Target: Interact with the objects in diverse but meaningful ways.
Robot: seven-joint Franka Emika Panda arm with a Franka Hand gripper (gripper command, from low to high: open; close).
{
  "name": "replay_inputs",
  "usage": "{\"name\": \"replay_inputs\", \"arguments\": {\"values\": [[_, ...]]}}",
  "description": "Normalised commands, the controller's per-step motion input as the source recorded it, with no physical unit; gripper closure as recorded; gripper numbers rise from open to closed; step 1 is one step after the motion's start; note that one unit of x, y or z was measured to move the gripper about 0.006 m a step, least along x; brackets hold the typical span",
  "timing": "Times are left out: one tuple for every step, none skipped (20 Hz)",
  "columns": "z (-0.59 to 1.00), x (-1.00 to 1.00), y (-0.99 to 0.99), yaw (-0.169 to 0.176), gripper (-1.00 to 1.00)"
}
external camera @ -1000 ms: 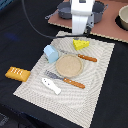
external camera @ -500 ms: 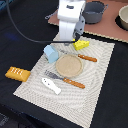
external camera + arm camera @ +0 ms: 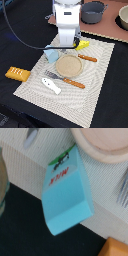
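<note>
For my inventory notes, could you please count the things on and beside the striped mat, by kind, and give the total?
Toy food: 4 (cheese wedge, bread loaf, blue milk carton, white fish)
Cutlery with orange handles: 2 (fork, knife)
Plates: 1 (tan plate)
Total: 7

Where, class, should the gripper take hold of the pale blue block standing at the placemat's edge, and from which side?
Judging by its pose, grip the blue block across its two long flat sides, mid-length, coming from above. It stands upright on the placemat, near its edge, so both sides look free.
</note>
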Motion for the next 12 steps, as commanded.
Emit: {"name": "replay_inputs", "arguments": {"values": [[-0.13, -0.70, -0.19, 0.033, -1.00], [-0.15, -0.77, -0.21, 0.028, -1.00], [-0.17, -0.80, -0.19, 0.023, -1.00], [-0.17, -0.79, -0.13, 0.019, -1.00], [-0.18, -0.80, -0.10, 0.016, -1.00], [-0.18, -0.80, -0.04, 0.015, -1.00], [-0.23, -0.81, 0.00, 0.014, -1.00], [-0.25, -0.82, 0.00, 0.015, -1.00], [-0.30, -0.87, 0.00, 0.016, -1.00], [-0.32, -0.87, -0.02, 0.015, -1.00], [-0.35, -0.84, -0.05, 0.014, -1.00], [-0.36, -0.80, -0.09, 0.017, -1.00]]}}
